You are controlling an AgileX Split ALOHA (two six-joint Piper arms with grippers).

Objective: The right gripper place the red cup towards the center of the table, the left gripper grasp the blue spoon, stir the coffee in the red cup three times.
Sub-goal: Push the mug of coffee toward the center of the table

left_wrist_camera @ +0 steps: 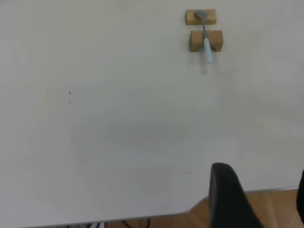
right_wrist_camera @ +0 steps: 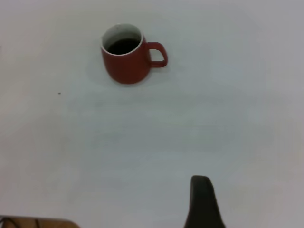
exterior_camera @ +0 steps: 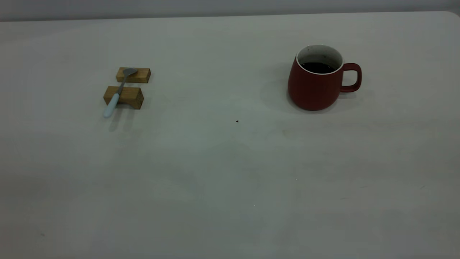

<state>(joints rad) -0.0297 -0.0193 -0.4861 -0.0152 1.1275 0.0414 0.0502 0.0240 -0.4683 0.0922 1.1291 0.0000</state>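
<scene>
1. The tabletop (exterior_camera: 230,180) is carrying everything; it is lying plain and pale, with a tiny dark speck (exterior_camera: 237,121) sitting near its middle.
2. The red cup (exterior_camera: 315,83) is standing upright on the right side, well apart from the centre, its loop handle pointing outward to the right; the coffee (exterior_camera: 317,67) is sitting dark and fairly high inside, so any carrying is calling for a level, slow slide or lift to avoid slopping.
3. Two wooden blocks (exterior_camera: 124,96) are sitting on the left side, one just behind the other.
4. The blue spoon (exterior_camera: 115,99) is resting across both blocks, bowl on the far one, pale handle overhanging the near one; that overhang is offering the best pinch point.
5. The right gripper (right_wrist_camera: 203,202) is hanging well short of the cup; only one dark finger is showing, but its jaws are standing open; judging by this, the cup move is not yet begun.
6. The left gripper (left_wrist_camera: 266,199) is waiting near the tabletop edge, far from the spoon, jaws parted and holding nothing.
</scene>
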